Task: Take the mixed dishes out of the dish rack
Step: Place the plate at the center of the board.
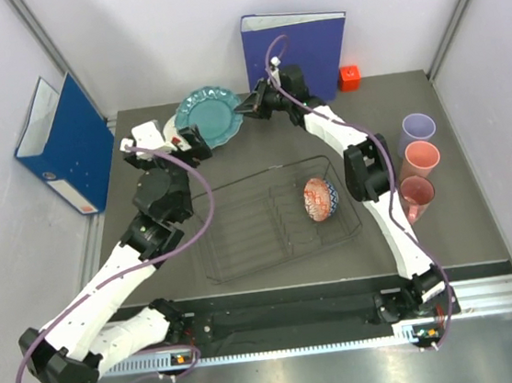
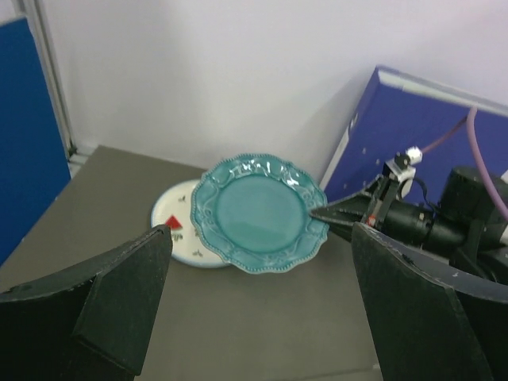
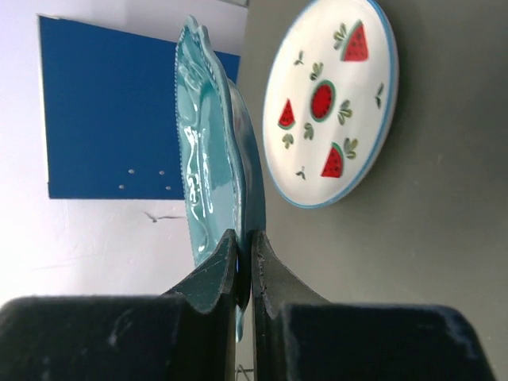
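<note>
top external: teal plate [image 1: 209,116] face-up, rim clamped in right tool [image 1: 243,110], left tool [image 1: 197,143] wide

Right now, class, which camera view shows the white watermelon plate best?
Right wrist view: almost the whole patterned face of the white watermelon plate shows. In the left wrist view the teal plate hides all but a crescent; the top view shows a sliver.

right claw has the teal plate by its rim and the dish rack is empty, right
Not empty: the top view shows the patterned bowl sitting in the dish rack. The right claw does pinch the teal plate by its rim.
</note>
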`<state>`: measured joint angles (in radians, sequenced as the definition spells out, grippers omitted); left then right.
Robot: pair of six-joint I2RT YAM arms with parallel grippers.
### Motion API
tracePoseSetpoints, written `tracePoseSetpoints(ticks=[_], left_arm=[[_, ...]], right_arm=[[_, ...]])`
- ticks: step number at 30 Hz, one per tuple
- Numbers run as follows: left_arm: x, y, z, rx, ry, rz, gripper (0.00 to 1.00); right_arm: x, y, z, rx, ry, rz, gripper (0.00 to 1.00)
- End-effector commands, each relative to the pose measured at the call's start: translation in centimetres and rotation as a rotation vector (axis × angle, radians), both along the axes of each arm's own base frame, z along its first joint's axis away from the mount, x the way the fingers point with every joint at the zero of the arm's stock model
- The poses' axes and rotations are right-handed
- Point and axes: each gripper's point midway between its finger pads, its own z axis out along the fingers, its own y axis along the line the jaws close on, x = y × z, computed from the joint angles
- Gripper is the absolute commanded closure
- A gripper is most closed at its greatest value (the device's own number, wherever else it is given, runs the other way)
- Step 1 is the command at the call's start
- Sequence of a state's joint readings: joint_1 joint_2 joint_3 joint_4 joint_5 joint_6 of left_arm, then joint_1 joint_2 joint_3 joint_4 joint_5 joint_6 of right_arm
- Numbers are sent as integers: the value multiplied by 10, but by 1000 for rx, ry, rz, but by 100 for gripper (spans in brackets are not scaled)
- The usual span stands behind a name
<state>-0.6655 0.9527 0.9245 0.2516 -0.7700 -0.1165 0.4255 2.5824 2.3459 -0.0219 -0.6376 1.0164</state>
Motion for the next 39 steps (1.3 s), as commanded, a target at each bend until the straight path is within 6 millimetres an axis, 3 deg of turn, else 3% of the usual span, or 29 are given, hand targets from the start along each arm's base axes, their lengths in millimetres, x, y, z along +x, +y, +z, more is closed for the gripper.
tracePoseSetpoints(ticks=[1,17,18,19,20,21,22,24,25,27,28,33,39], left_arm=[[6,-11,-24,-19,49,-35,1],[10,-27,-62,-6,142,-93,1],[10,-27,-63,-6,145,-93,1],[10,-26,-63,-6,145,-93,1],[10,-26,-64,-8,145,-94,1],[9,-26,-64,-9,145,-92,1],[9,-24,-64,-14,141,-88,1],[7,-24,-64,-19,140,-95,1],[7,-25,-65,-20,140,-96,1],[6,-25,-65,-30,138,-103,1],[5,-25,-66,-30,137,-106,1],[5,-31,-69,-38,132,-132,1],[3,-30,-67,-43,130,-138,1]], right_arm=[[-10,17,83,168,-212,80,100],[0,12,20,54,-94,37,100],[-1,8,5,23,-72,32,100],[-2,3,17,17,-88,8,100],[-1,-3,18,11,-96,-6,100],[-4,-10,1,-10,-55,-17,100],[0,-23,14,-7,-68,-46,100],[1,-39,3,-28,-33,-77,100],[3,-51,13,-28,-46,-97,100],[4,-66,7,-45,-29,-121,100],[5,-76,17,-44,-44,-134,100],[1,-88,21,-58,-57,-139,100],[0,-95,4,-83,-23,-158,100]])
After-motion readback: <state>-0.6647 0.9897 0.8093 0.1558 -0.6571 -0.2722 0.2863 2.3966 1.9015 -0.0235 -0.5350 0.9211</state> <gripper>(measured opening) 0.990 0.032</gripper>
